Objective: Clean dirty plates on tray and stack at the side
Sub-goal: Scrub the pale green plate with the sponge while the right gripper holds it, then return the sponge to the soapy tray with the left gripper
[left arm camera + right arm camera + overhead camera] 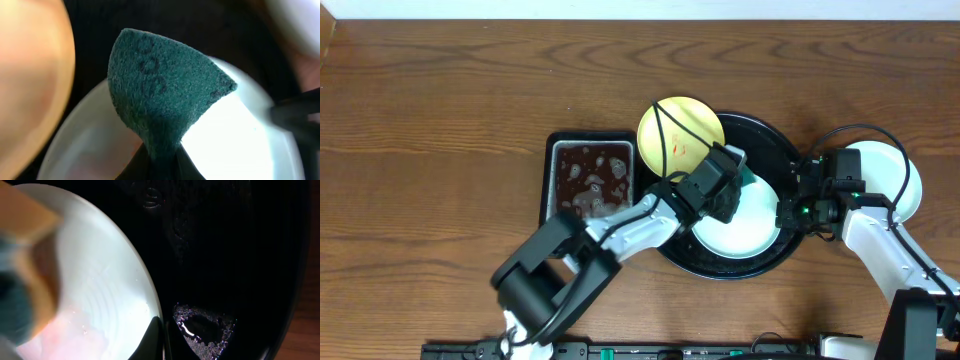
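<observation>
Wood-grain table under black tray

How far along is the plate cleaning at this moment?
Done: one pale plate already sits off the tray, to its right. In hand: the left hand holds a green sponge over the mint plate in the tray, while the right hand pinches its rim. Left: the yellow plate, red smears showing, then stacking.

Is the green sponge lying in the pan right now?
No, the sponge is pinched in the left jaws over a mint plate in the left wrist view.
</observation>
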{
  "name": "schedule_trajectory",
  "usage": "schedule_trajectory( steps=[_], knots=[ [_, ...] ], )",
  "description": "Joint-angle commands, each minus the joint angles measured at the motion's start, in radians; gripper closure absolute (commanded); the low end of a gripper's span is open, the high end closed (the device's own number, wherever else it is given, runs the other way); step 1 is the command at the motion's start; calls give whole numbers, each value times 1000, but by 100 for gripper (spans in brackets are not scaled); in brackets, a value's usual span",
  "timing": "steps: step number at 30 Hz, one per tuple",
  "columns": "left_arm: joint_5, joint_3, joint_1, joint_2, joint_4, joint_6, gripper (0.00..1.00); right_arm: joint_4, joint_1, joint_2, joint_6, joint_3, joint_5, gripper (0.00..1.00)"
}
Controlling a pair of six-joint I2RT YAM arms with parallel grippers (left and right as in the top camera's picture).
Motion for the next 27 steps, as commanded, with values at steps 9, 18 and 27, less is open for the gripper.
schedule_trajectory(
  steps=[9, 18, 27],
  knots=[
    [167, 17, 0, 34, -231, -21, 92, 2, 16, 2, 8, -2, -1, 99],
    [129, 17, 16, -183, -371, 39, 92, 5, 16, 2, 8, -2, -1, 99],
    [-98, 17, 111, -361, -555, 27, 92, 60, 16, 2, 9, -2, -1, 85]
  ],
)
